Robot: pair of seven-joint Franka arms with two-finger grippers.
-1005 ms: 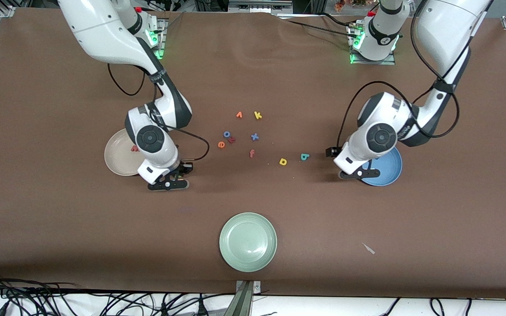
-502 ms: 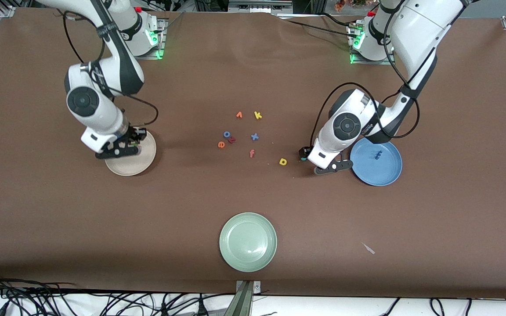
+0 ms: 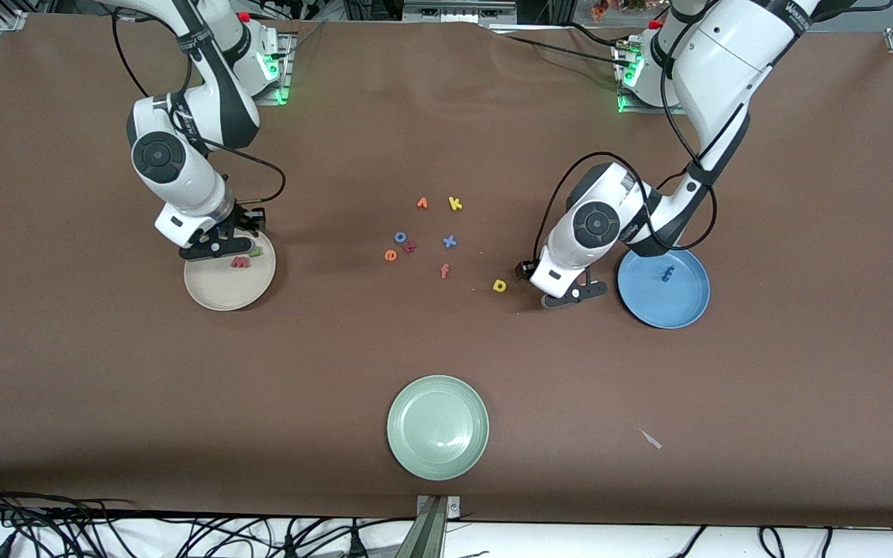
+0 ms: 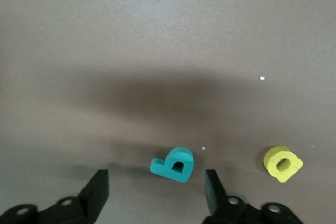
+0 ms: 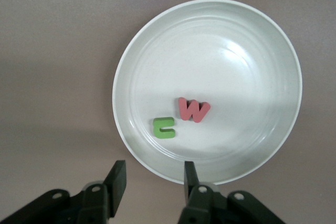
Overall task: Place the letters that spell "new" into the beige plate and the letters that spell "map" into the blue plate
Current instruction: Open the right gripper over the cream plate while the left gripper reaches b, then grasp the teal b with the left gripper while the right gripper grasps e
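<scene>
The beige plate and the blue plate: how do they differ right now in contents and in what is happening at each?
The beige plate holds two letters, the green n and salmon-red w; the blue plate holds one, the blue t. The right pincer hangs over the beige plate's rim, empty, while the left pincer is beside the blue plate, over the teal a. Both are round, shallow and unfinished.

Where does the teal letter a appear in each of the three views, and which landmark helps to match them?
Front view: hidden under the left arm's wrist.
Left wrist view: the teal a lies on the table between the left gripper's open fingers.
Right wrist view: not in it.
Shared landmark: the yellow p beside it.
</scene>
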